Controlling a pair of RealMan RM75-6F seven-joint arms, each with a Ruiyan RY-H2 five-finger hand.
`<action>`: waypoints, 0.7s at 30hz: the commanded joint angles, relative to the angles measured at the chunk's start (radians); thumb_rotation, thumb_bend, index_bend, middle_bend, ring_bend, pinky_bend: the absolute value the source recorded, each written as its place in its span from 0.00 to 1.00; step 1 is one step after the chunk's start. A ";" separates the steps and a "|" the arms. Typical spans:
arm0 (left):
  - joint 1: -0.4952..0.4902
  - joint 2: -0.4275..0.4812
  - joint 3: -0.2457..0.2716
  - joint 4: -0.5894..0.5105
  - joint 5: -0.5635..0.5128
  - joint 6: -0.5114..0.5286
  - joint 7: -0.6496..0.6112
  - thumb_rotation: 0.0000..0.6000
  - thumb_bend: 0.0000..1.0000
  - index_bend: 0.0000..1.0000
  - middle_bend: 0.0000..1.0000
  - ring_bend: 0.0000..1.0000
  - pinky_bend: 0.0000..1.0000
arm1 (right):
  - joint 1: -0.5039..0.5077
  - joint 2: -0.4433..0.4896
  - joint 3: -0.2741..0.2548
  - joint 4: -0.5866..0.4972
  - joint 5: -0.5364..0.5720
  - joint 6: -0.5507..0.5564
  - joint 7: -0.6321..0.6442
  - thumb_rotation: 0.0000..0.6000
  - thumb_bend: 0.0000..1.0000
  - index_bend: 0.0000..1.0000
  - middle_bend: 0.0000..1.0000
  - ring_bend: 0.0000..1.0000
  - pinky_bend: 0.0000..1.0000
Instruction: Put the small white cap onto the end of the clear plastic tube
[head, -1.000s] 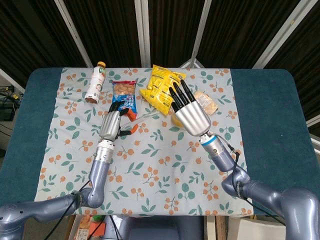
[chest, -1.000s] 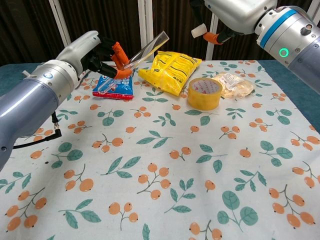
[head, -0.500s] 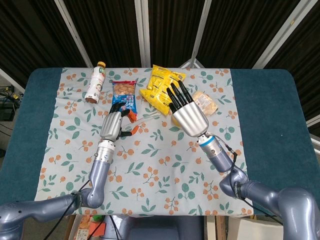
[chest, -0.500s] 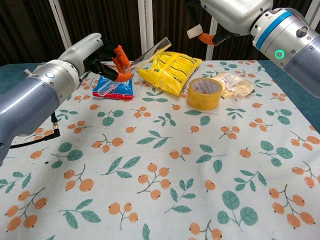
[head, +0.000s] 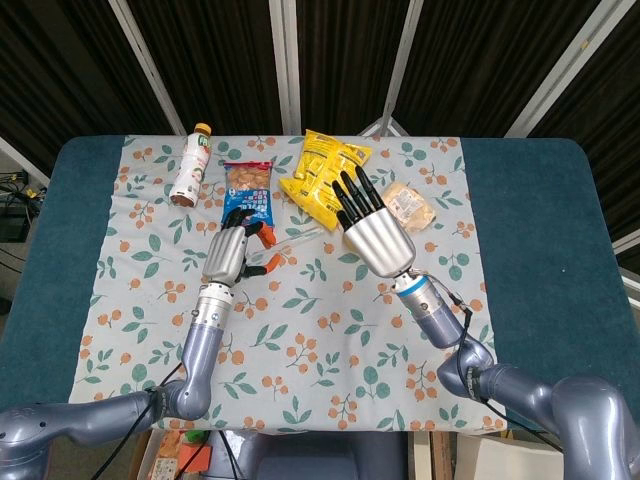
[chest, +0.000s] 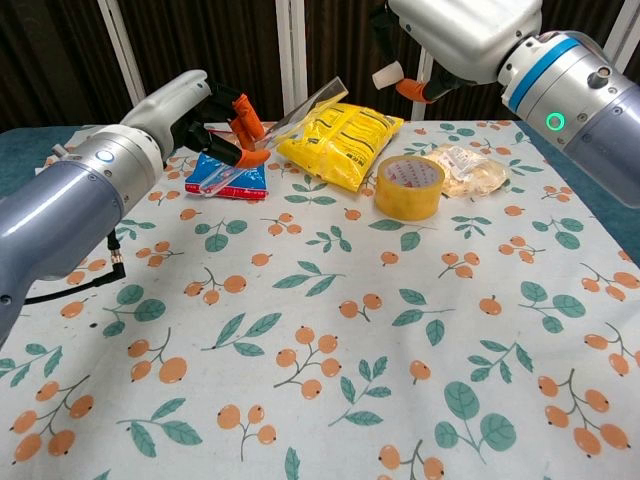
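Alignment step: left hand holds clear tube tilted, right hand pinches white cap near tube's upper end; next likely slide cap on.

Silver left hand, right hand; black fingers, orange tips; blue wrist band, green LED.

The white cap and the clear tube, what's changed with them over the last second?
The right hand, pinching the small white cap, has drifted left and slightly down toward the upper end of the clear plastic tube. The left hand keeps holding the tube, shifted a little. Cap and tube are still apart. The tape roll, yellow bag and other items stayed put.
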 joint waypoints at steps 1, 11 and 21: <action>0.000 0.000 0.003 0.001 0.002 0.000 0.004 1.00 0.55 0.75 0.55 0.14 0.03 | 0.002 -0.001 -0.001 0.002 0.000 -0.002 0.000 1.00 0.35 0.66 0.21 0.04 0.00; -0.008 -0.013 -0.007 0.002 -0.015 0.002 0.020 1.00 0.55 0.75 0.55 0.14 0.03 | 0.001 -0.010 0.001 0.000 0.012 -0.003 0.004 1.00 0.35 0.66 0.21 0.04 0.00; -0.010 -0.018 -0.007 0.006 -0.018 0.003 0.025 1.00 0.55 0.75 0.55 0.14 0.03 | 0.004 -0.022 -0.007 0.013 0.009 -0.004 0.011 1.00 0.35 0.66 0.21 0.04 0.00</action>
